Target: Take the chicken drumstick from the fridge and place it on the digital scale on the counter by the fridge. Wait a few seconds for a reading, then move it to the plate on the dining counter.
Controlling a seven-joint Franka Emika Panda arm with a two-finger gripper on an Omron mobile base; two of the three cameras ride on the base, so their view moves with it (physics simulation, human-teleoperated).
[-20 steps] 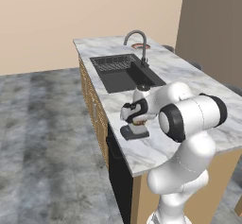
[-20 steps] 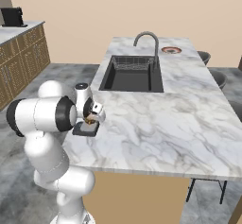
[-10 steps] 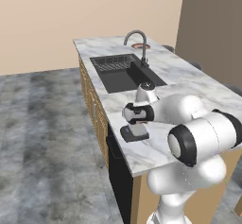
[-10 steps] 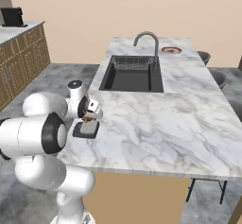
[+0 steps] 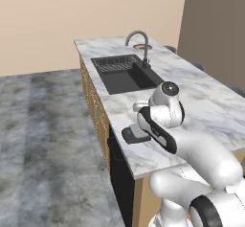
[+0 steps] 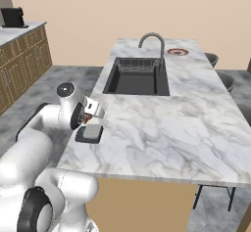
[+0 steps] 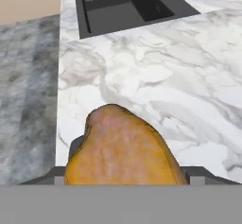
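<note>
The white marble tabletop (image 6: 166,123) with grey veins is the largest thing here, and it carries all the other things. In its far half a black sink (image 6: 138,77) is set into the surface; a wire basket (image 6: 138,65) lies inside the basin at its far end, and I cannot tell if something is in the basket. A curved grey faucet (image 6: 154,45) stands at the right edge of the sink. Beyond the faucet, near the far end of the tabletop, lies the plate (image 6: 177,52) with the red-orange rim, and nothing can be seen on it from here. Grey round stools (image 6: 226,81) stand along the right side of the tabletop. Close to the near left corner of the tabletop rests the digital scale (image 6: 89,133), a flat dark slab with a lighter grey top, and its top is bare. Just above the scale hangs the claw (image 6: 91,114), and it is clenched on the chicken drumstick (image 7: 124,151). In the hand view this golden-brown lump sits between the two dark fingertips (image 7: 74,145), lifted over the marble and well apart from the sink and the plate.
</note>
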